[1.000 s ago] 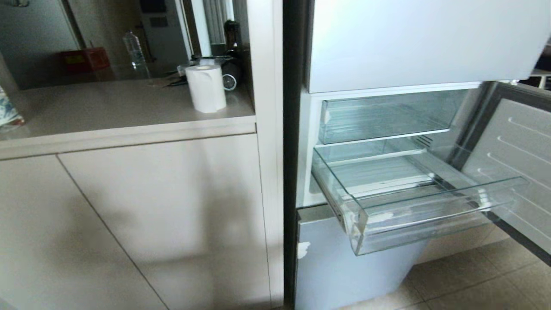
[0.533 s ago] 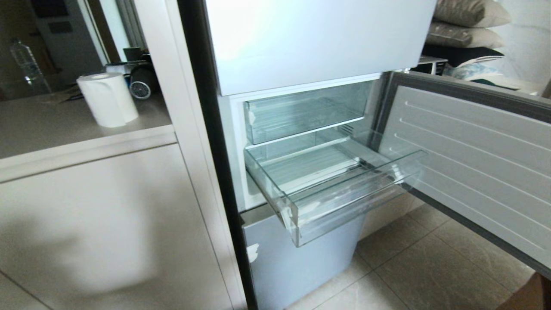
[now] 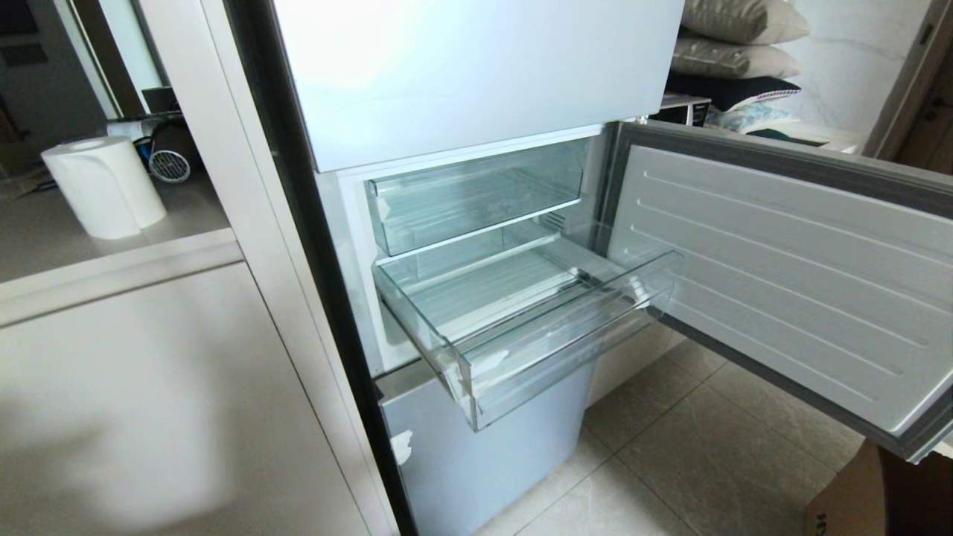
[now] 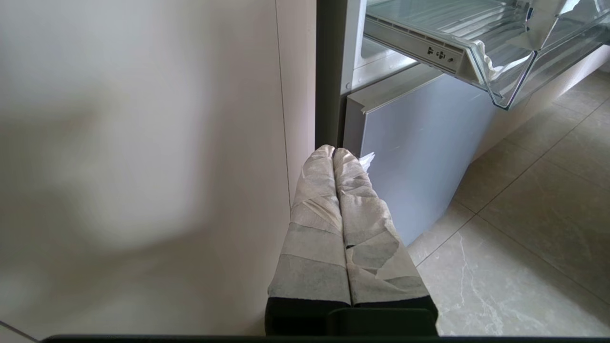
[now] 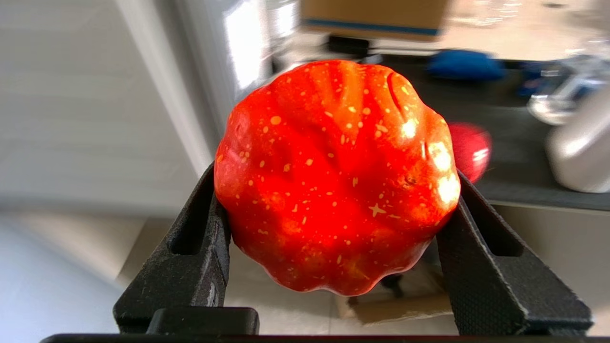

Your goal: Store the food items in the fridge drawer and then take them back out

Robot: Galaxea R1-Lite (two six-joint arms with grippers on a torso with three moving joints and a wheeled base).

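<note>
1. The right gripper (image 5: 336, 209) holds a ribbed, orange-red toy pumpkin (image 5: 336, 176). Its black jaws stand wide and press on opposite flanks of the fruit, about at its broadest girth.
2. The pumpkin fills the whole gap between the jaws and bulges out ahead of them. Its speckled skin shines in spots, so it looks smooth and probably slippery, most likely light hollow plastic or foam.
3. Judged by that, a flank grip across the ribs suits it. The grooves give the jaws something to seat against, and a firm but not crushing squeeze should do, since a hollow toy may dent or pop out if pinched hard.
4. A second red food item (image 5: 472, 150) lies beyond the jaws and off to one side, on a dark surface, well apart from the held one.
5. The fridge drawer (image 3: 566, 339) is pulled out, with nothing in it that can be seen. It does not show in the right wrist view, so its place relative to those jaws cannot be told.
6. The left gripper (image 4: 333, 152) has its taped jaws pressed together on nothing. The drawer sits ahead of and above them, and the pale-blue lower panel (image 4: 419, 143) is just beyond their tips.
</note>
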